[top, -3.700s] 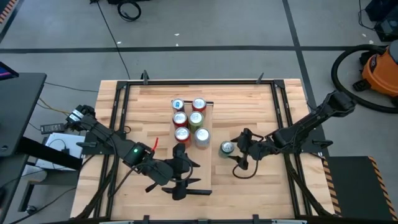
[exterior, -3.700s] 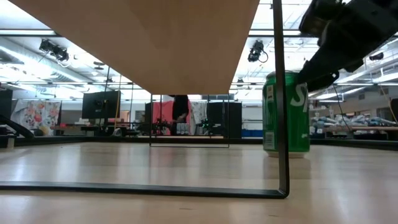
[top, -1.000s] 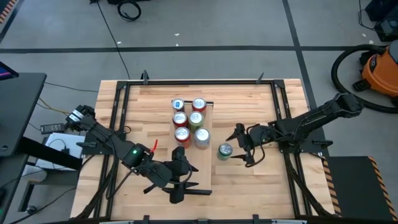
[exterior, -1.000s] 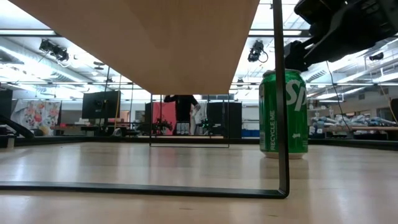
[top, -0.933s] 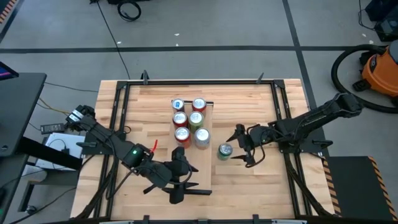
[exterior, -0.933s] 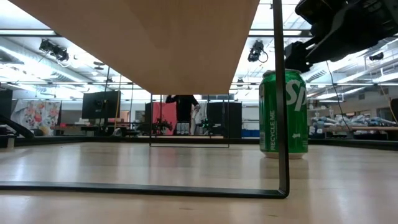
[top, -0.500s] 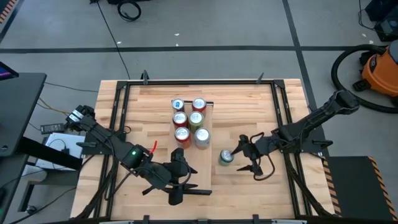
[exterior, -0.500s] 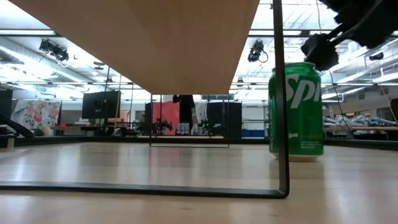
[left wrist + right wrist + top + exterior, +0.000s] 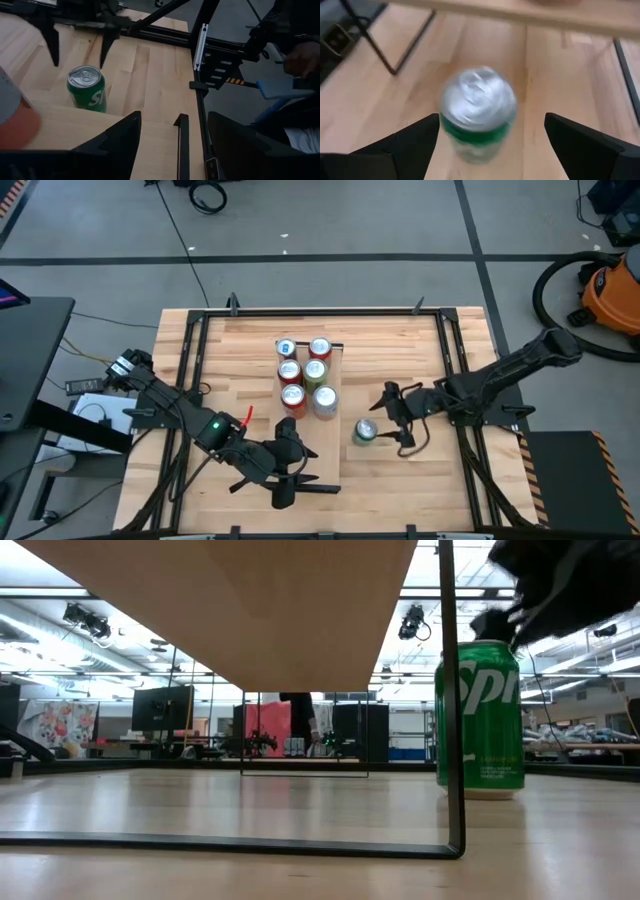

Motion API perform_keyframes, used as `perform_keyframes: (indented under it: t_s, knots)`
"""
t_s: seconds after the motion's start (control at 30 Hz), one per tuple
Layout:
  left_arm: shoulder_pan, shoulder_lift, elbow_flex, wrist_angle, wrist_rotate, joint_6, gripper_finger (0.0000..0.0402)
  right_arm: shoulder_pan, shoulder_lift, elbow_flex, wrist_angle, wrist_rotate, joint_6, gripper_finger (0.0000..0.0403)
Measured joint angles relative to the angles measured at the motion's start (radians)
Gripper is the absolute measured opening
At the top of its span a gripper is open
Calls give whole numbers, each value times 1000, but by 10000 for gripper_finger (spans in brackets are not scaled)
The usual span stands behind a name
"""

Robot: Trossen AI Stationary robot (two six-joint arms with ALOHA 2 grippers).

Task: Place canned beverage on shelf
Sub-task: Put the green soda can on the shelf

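- Green aluminium beverage can [image 9: 365, 432], silver top with pull tab, white lettering on its side, stands upright on the slatted wooden counter [image 9: 420, 360], just beside the long light-wood shelf [image 9: 330, 442].
- Right pincer [image 9: 392, 418] hovers just above the can, fingers spread, gripping nothing.
- Left pincer [image 9: 300, 470] sits at the shelf's near end; its grip cannot be told.
- Six other cans [image 9: 305, 372] stand on the shelf.
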Motion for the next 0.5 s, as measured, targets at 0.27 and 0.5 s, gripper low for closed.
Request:
perform_keyframes:
  t_s: [0.27, 0.5]
  knots:
    - [0, 0, 0, 0, 0, 0, 240, -36, 1, -118, 200, -149, 13, 372]
    - [0, 0, 0, 0, 0, 0, 240, 59, 0, -186, 316, -96, 114, 372]
